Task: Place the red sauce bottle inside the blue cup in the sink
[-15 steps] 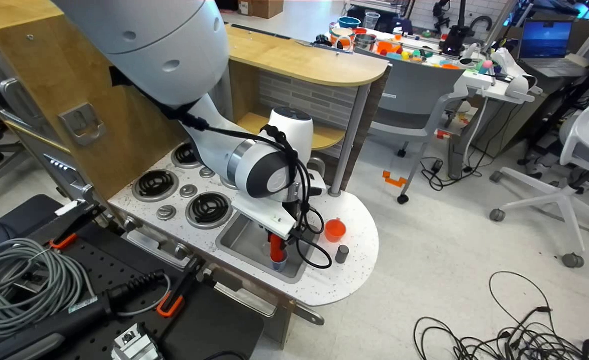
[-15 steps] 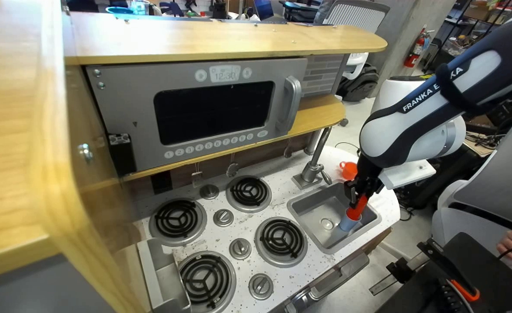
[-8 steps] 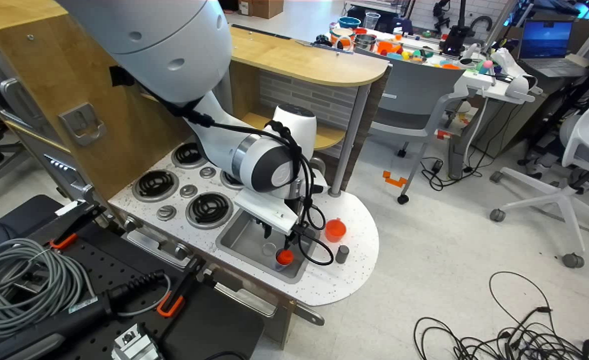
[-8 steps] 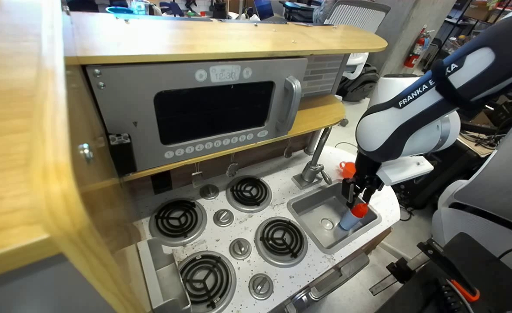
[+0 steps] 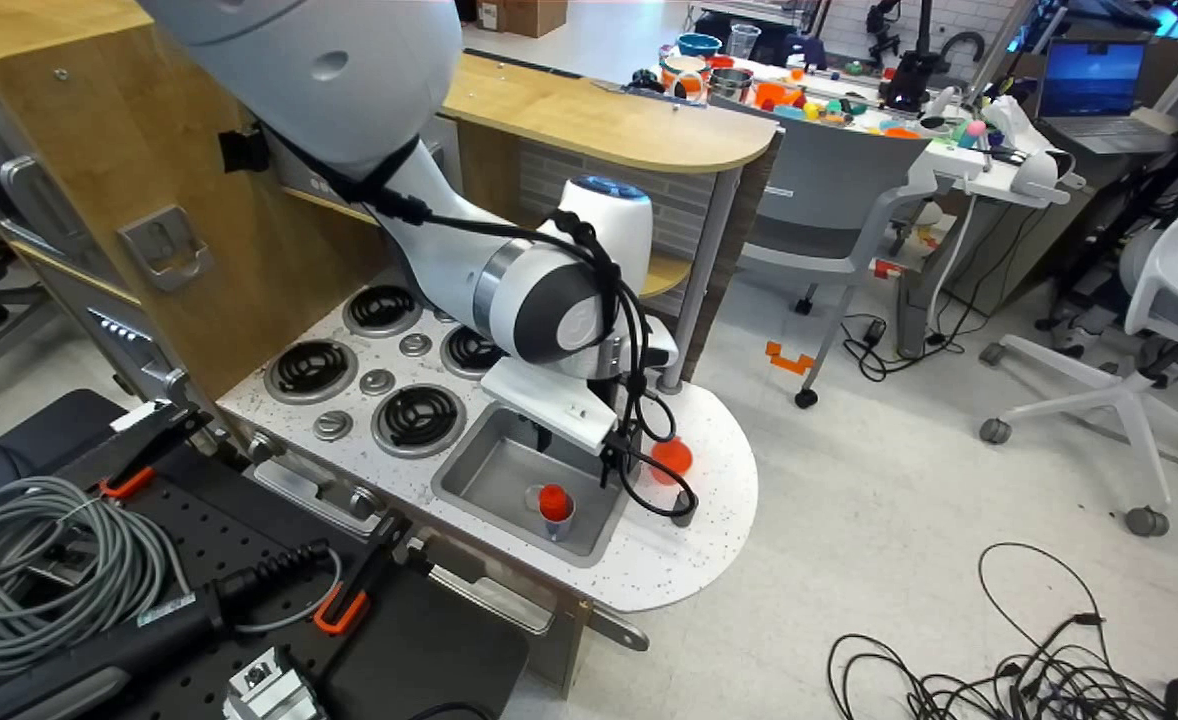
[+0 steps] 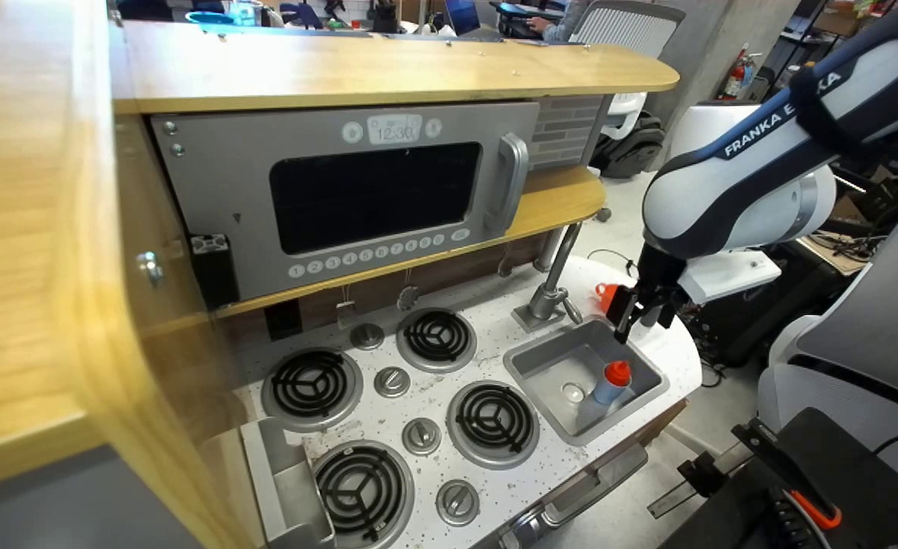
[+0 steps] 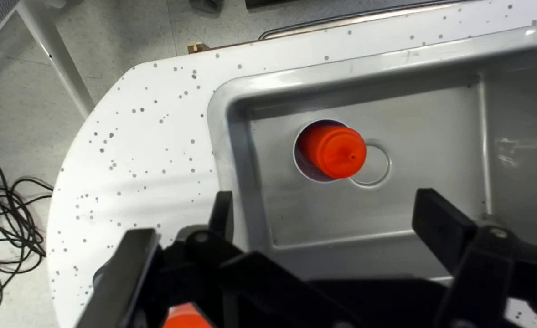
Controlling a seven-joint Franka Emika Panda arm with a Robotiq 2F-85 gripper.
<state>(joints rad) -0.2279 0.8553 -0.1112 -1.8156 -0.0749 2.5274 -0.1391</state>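
Note:
The red sauce bottle (image 7: 340, 152) stands inside the blue cup (image 6: 608, 394), its red top rising above the rim. From the wrist it appears to lean toward the drain side; its lower part is hidden by the cup. Both are in the grey sink (image 6: 552, 358), close to the drain ring. My gripper (image 7: 324, 196) is open, its fingers wide apart with nothing between them. In both exterior views it hangs above the sink, apart from the bottle and higher than it, toward the faucet side of the counter (image 5: 574, 460).
A red-orange cup (image 5: 671, 461) sits on the counter beside the sink, near my gripper. A small dark grey cylinder (image 5: 684, 508) stands there too, partly behind cables. The faucet (image 6: 546, 299) rises at the sink's back edge. Burners (image 6: 492, 424) and a wooden shelf (image 6: 563, 197) lie alongside.
A second ago my gripper was shut on the bottle in the cup. It has opened, let go and drawn up and away toward the counter's back. Bottle and cup have settled more upright.

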